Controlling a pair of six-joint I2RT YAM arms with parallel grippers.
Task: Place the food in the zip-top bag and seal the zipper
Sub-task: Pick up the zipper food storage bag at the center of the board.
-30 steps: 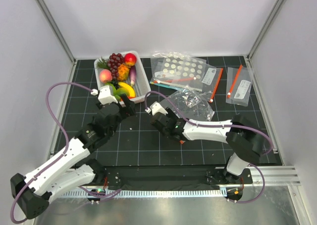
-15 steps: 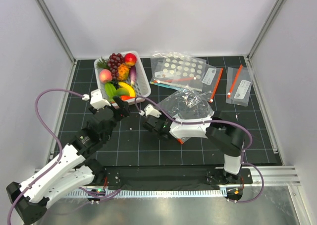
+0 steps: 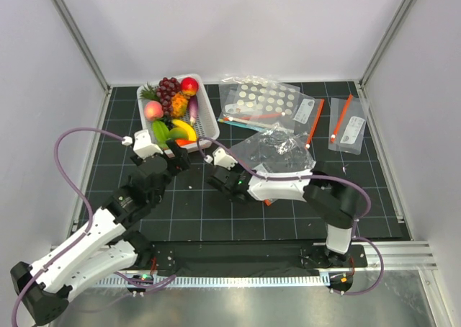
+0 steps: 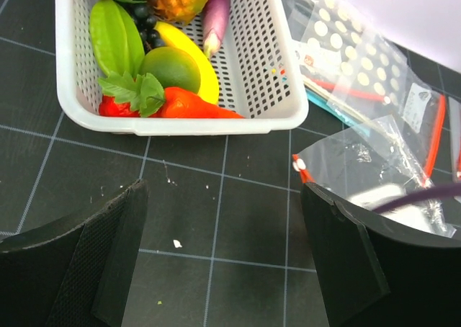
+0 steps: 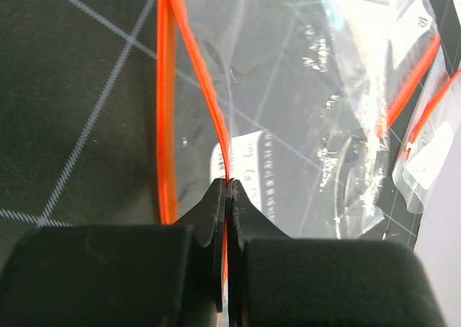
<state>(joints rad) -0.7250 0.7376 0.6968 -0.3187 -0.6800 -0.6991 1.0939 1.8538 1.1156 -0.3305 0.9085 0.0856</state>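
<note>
The food lies in a white basket: banana, carrot, a green piece, a small red piece and a peach. The clear zip-top bag lies right of the basket with its mouth toward the arms. My right gripper is shut on one lip of the orange-red zipper. The other lip lies on the mat, so the mouth gapes. In the top view that gripper is at the bag's near-left edge. My left gripper is open and holds nothing, just short of the basket.
A dotted clear bag and labelled bags lie at the back right. A labelled bag lies beside the zip-top bag. Grapes and other fruit fill the basket's far end. White walls with metal posts close in both sides.
My right gripper has turned a little at the bag's edge and shut on the zipper lip, lifting it. My left arm has drawn back slightly to the left, still open.
</note>
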